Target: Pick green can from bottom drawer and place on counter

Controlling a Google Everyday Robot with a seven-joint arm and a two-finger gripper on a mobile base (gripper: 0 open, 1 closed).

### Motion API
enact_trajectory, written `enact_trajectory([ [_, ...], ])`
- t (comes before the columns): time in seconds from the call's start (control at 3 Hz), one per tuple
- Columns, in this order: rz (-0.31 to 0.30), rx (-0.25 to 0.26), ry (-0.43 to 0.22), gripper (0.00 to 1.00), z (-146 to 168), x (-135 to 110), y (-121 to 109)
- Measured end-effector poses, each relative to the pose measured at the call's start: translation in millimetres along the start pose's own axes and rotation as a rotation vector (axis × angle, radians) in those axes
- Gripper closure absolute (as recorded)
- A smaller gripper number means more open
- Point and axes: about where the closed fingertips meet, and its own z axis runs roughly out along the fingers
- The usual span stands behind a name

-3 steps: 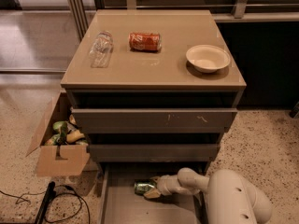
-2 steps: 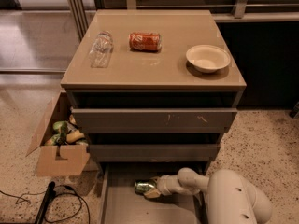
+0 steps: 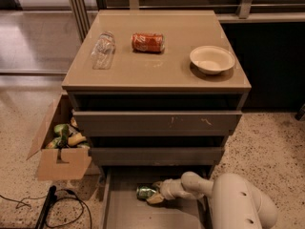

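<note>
Speckled terrazzo floor, grey-brown cabinet centre. Counter carries plastic bottle far left, red can far centre, pale bowl right. Bottom drawer pulled out toward near edge. Green can on its side on drawer floor, at far end under middle drawer front, long axis left-right. Gripper at can's right end, reaching in from right; can juts out left of it. Whether claw is wide, narrow or clamped on can: cannot tell. Can's right end hidden behind claw. Cardboard box on floor at left.
</note>
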Motion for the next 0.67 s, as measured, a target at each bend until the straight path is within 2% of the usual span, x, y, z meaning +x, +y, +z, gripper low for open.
enact_trajectory([
  [0.33, 0.007, -0.025, -0.028, 1.0, -9, -14, 3],
  [0.67, 0.004, -0.044, -0.066, 1.0, -35, -31, 4],
])
